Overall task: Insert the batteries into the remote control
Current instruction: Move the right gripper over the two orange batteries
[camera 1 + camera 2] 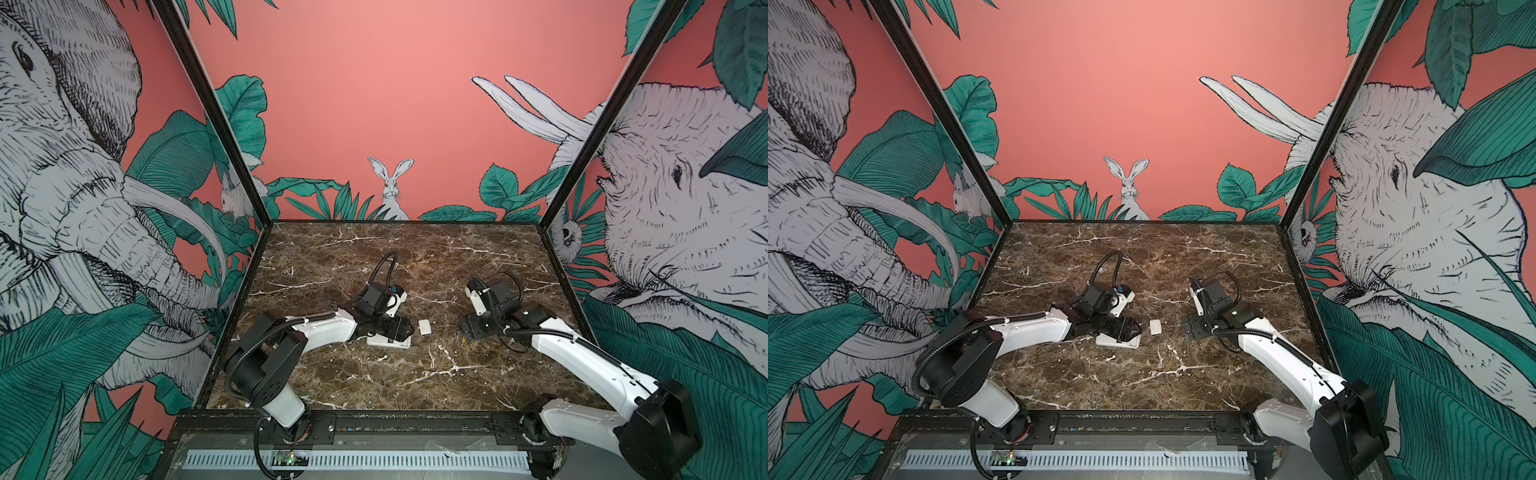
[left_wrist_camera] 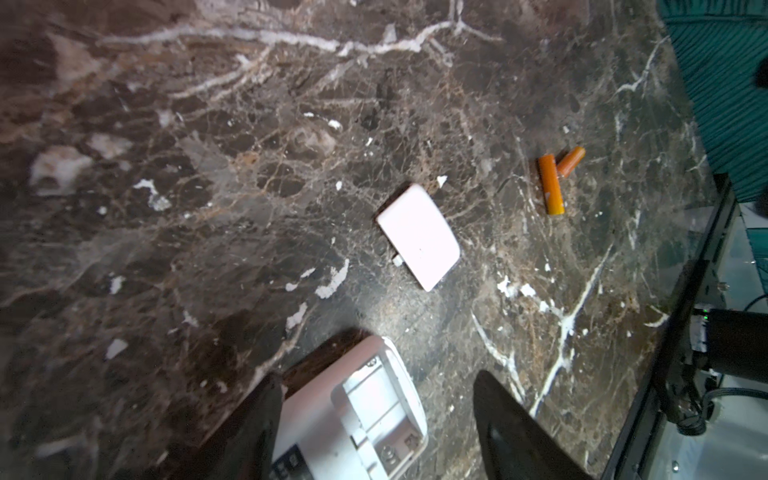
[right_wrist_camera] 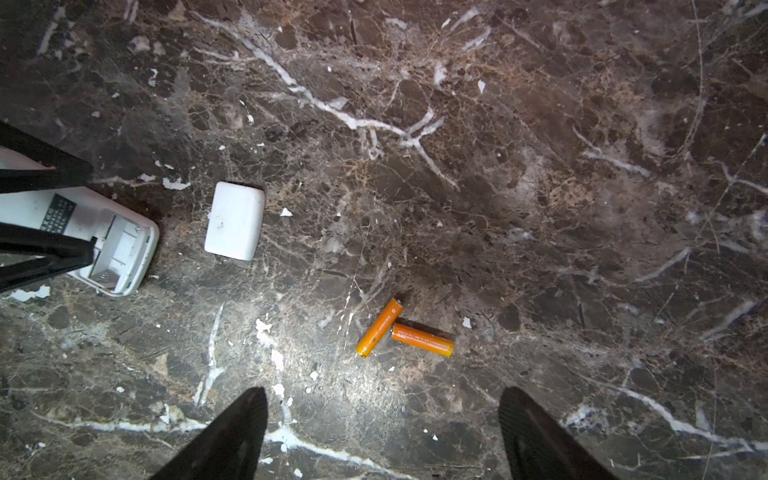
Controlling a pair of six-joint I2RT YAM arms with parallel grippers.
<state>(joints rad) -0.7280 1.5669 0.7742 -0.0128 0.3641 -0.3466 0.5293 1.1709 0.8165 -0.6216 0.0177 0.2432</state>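
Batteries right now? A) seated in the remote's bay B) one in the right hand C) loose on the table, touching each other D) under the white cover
C: both batteries lie on the table, touching in a V. The remote has its bay open and bare, and the right hand is open with nothing in it.

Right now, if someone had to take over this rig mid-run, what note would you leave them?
Left gripper: open, jaws either side of the remote control, which lies back up on the table. A gap shows at one finger, so there is no grip.
Right gripper: open and empty, over the table short of the batteries.
Both batteries lie loose on the table, touching in a V, apart from the remote control.
Battery cover: off, lying between the remote control and the batteries.
Done: the compartment is open and empty.
Left: pick up and seat both batteries.
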